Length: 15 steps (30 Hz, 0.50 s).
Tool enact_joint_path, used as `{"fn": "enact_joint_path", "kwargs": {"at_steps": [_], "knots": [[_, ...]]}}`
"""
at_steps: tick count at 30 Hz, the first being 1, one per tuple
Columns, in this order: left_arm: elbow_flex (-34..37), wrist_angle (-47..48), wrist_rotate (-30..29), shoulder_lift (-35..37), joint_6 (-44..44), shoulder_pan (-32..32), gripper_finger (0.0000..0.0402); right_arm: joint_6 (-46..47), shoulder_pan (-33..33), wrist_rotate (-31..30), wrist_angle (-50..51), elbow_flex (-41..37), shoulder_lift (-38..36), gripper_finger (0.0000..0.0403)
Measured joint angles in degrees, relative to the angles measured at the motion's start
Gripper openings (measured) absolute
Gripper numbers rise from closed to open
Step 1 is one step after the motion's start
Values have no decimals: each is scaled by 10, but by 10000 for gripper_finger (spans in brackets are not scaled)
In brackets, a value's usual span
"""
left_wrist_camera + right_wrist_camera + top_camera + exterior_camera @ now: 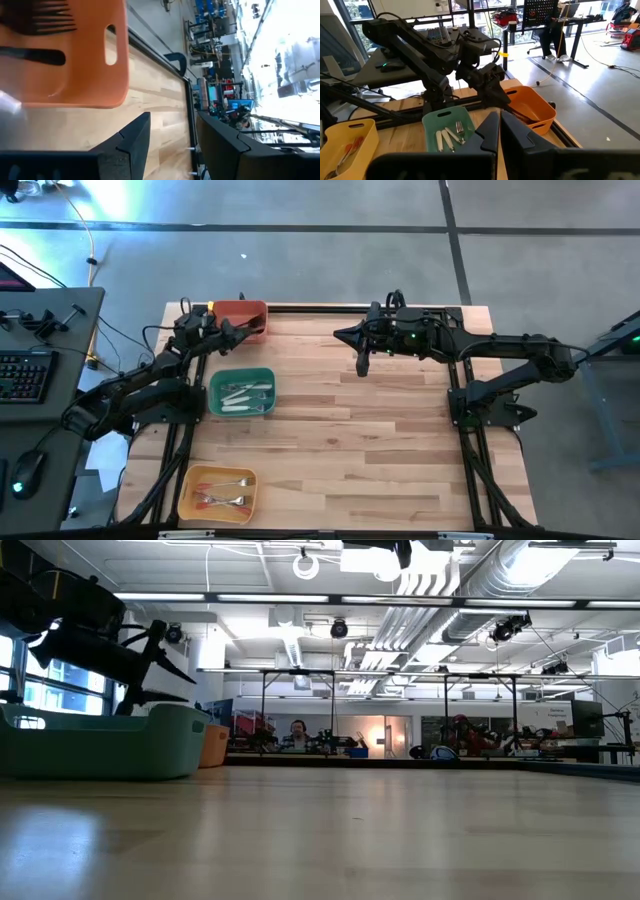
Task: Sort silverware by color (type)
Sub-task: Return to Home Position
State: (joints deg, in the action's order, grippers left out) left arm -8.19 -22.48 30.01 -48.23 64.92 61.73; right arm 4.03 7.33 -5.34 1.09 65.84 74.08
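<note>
Black silverware lies in the orange bin at the table's far left; a black fork head shows there. White-handled forks and spoons lie in the green bin. Orange-handled pieces lie in the yellow bin. My left gripper hovers open beside the orange bin's near rim, holding nothing. My right gripper is shut and empty, raised over the far middle of the table, pointing toward the bins.
The three bins stand in a row along the table's left side. The green bin fills the left of the low view, with the orange bin behind it. Bare wooden tabletop spans the middle and right. A person sits far off in the room.
</note>
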Motion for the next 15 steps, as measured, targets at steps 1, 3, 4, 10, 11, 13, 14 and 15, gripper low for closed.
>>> {"fn": "enact_joint_path", "kwargs": {"at_steps": [1,3,4,10,11,13,14,15], "knots": [[0,1,5,4,-4,4,152,0,0,0,0,0,0,0],[0,5,17,13,-16,14,152,0,0,0,3,0,0,0],[0,9,21,17,-22,19,152,0,0,0,4,0,0,0],[0,29,57,40,-50,47,152,0,0,0,5,0,0,0],[0,33,63,45,-56,50,152,0,0,0,5,0,0,0],[0,38,74,53,-67,53,152,0,0,0,5,0,0,0],[0,39,80,58,-70,54,152,0,0,0,5,0,0,0],[0,38,83,63,-72,54,152,0,0,0,5,0,0,0]]}}
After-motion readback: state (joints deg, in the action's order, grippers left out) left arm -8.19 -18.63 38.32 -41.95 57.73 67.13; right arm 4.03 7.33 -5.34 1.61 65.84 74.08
